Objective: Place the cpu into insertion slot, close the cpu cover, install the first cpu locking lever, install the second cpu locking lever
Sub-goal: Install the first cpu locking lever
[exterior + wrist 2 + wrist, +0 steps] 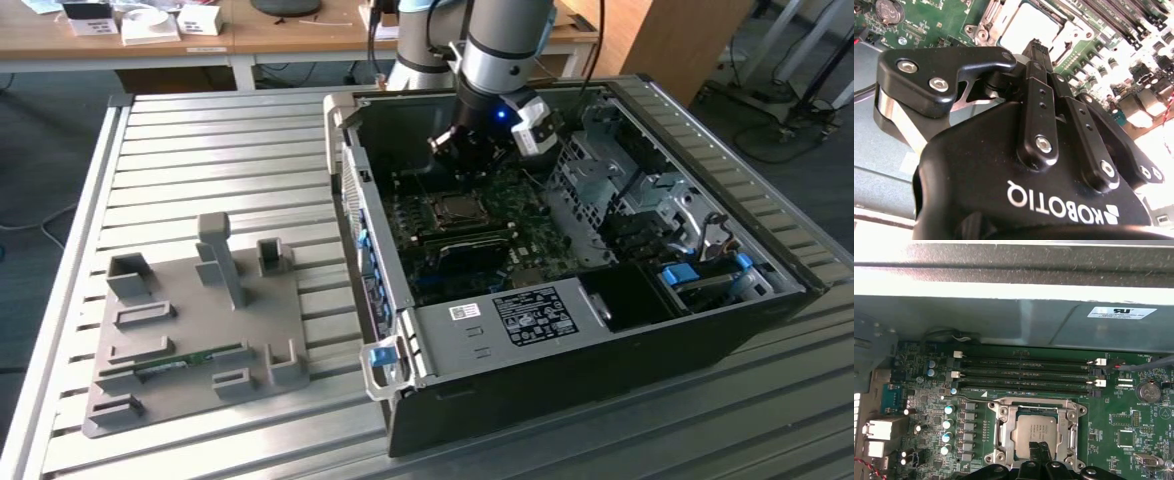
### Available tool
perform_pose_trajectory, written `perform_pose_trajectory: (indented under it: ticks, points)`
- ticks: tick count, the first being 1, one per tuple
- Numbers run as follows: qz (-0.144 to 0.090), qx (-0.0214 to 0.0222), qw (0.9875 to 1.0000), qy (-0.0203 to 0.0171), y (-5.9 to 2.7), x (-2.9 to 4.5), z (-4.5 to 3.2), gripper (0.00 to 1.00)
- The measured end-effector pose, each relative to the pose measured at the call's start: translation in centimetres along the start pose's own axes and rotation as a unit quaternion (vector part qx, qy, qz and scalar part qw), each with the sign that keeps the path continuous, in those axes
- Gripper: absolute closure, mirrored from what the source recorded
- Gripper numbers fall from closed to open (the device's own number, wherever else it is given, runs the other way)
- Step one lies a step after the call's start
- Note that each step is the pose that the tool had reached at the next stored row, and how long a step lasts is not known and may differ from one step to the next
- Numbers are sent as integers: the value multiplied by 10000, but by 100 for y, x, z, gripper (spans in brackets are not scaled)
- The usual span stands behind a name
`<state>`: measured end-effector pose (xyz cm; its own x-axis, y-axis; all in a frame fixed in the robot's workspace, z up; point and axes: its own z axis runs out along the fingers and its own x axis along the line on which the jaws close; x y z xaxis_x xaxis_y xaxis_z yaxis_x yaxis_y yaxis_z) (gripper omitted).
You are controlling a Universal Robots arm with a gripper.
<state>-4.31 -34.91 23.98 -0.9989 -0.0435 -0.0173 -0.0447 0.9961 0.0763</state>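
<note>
The cpu [1035, 432], a silver-grey square chip, lies flat in the insertion slot [454, 210] on the green motherboard inside the open computer case. The silvery cpu cover [1004, 426] lies down around it, with the chip's top showing through its window. In the first wrist view my gripper [1042, 451] is shut, its black fingertips together at the chip's near edge. The second wrist view shows the same fingers [1037, 55] closed just short of the bright cpu [1028, 27]. In the exterior view my gripper [465, 160] hangs low inside the case, just behind the socket.
Long black memory slots [1029, 372] run beside the socket, with a coin battery [1149, 390] near them. The case wall [1004, 305] rises close behind. A metal drive cage [627, 170] fills the case's right side. A grey fixture plate [200, 320] lies on the slatted table, left of the case.
</note>
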Motion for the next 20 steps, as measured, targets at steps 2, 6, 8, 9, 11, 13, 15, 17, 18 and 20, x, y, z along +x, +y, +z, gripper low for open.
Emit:
perform_pose_trajectory:
  ticks: [2, 6, 8, 9, 11, 13, 15, 17, 18, 20]
  points:
    - [0, -1, 10000, -1, 0, 8, 0, 89]
    - [-2, -1, 10000, -28, 3, 73, 0, 89]
    - [-3, -1, 10000, -42, 5, 105, 0, 89]
    - [-4, -1, 10000, -49, 5, 119, 0, 89]
    - [-6, -1, 10000, -66, 7, 144, 0, 89]
    - [-6, 0, 10000, -81, 8, 164, 0, 89]
    - [-7, 0, 10000, -83, 8, 169, 0, 89]
    - [-7, 0, 10000, -84, 7, 169, -2, 89]
    - [-7, 2, 10000, -83, 7, 170, -8, 89]
    - [-7, 0, 10000, -84, 9, 169, -26, 89]
